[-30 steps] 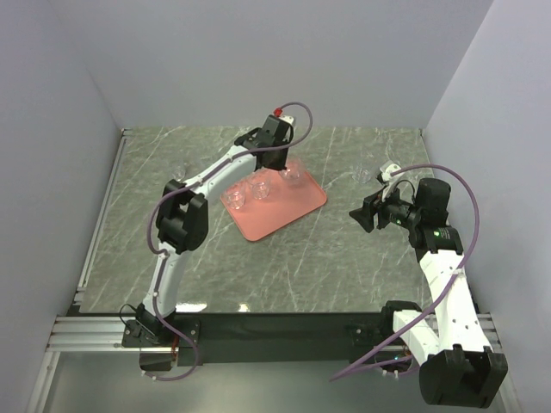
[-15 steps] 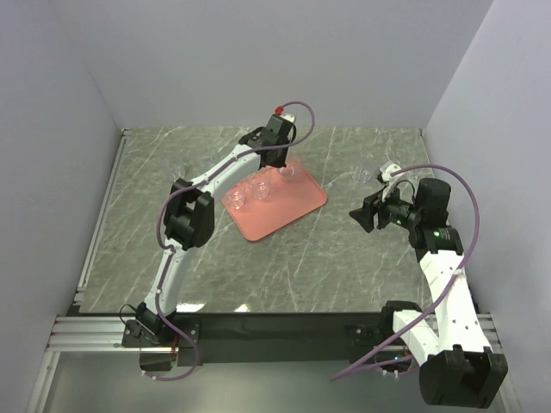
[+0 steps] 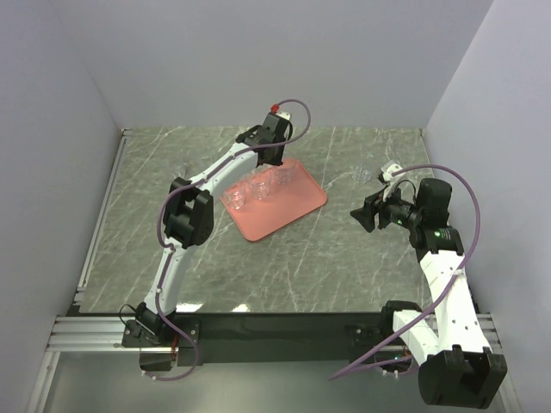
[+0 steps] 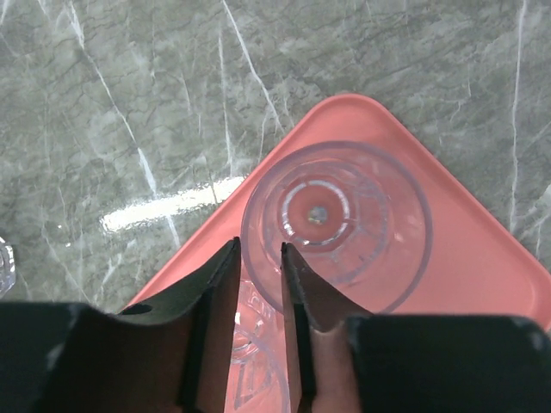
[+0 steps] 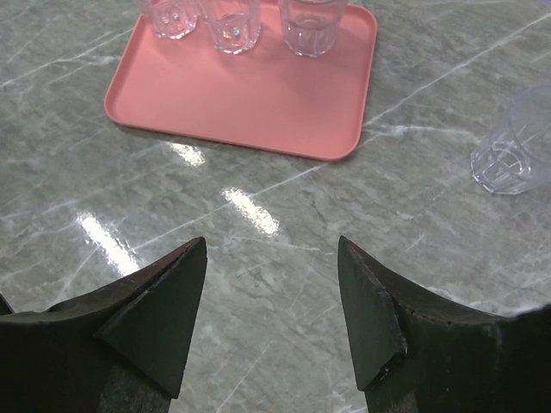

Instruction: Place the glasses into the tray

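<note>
The salmon-pink tray [image 3: 297, 206] lies mid-table with three clear glasses on it in a row [image 3: 237, 198], [image 3: 259, 188], [image 3: 282, 177]. My left gripper [image 3: 276, 163] hangs over the farthest one. In the left wrist view that glass [image 4: 336, 224] stands upright on the tray [image 4: 482, 258]. The left gripper [image 4: 260, 249] is open a little, its fingers astride the near rim, and a second glass [image 4: 250, 344] shows below them. My right gripper [image 5: 271, 245] is open and empty above bare table, right of the tray [image 5: 258, 103].
One loose glass [image 5: 515, 153] stands on the marble at the right, also seen from above [image 3: 362, 174]. Another faint glass [image 3: 178, 168] stands left of the tray, and its edge [image 4: 4, 262] shows in the left wrist view. White walls close in the table.
My left jaws have parted from the rim of the farthest glass, which now stands on the tray, and the wrist has drawn slightly away. The right arm has not moved.
</note>
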Motion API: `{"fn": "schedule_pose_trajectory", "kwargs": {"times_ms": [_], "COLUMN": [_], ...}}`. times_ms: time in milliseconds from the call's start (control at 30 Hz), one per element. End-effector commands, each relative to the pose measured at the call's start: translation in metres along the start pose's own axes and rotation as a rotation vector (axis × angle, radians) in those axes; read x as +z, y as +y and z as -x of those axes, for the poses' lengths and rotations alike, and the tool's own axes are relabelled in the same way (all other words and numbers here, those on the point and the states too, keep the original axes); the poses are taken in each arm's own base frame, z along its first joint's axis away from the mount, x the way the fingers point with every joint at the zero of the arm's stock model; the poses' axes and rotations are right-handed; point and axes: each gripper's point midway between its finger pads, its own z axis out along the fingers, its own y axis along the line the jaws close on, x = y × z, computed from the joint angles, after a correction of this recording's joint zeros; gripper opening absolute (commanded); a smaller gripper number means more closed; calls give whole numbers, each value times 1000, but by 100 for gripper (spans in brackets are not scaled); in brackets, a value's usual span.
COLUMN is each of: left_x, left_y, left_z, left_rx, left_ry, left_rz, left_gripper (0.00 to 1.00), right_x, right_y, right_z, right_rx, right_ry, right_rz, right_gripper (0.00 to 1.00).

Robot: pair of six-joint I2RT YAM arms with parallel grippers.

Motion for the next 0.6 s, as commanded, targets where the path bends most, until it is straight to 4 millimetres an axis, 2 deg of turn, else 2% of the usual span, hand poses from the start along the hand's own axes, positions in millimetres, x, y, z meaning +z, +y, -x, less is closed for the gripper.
{"fn": "schedule_pose_trajectory", "kwargs": {"times_ms": [0,133,300,367,400,433,467,500,533,567], "left_x": [-7,-12,-31,-46,-47,-60,-65,-65,-80,-85], "left_y": [-1,1,0,1,2,3,5,8,11,14], "left_z": [28,33,52,64,61,72,75,69,79,80], "left_rx": [-6,-10,-20,-26,-25,-33,-38,-36,-50,-60], "left_ry": [-75,-87,-138,-172,-169,-204,-215,-204,-240,-248], "left_rz": [-6,-3,-21,-28,-27,-32,-31,-26,-25,-22], "left_gripper": [32,40,52,55,56,58,59,60,63,63], "right_x": [-3,-3,-3,-2,-3,-2,-3,-2,-2,-2], "right_y": [-3,-3,-4,-4,-5,-5,-6,-6,-7,-7], "right_z": [6,6,6,5,5,4,4,3,3,3], "right_rx": [-32,-32,-33,-30,-29,-28,-28,-26,-24,-25], "right_ry": [-30,-30,-28,-24,-24,-23,-24,-21,-20,-21], "right_rz": [-12,-12,-16,-16,-19,-20,-20,-22,-23,-25], "right_gripper": [69,69,69,69,69,69,69,69,69,69]}}
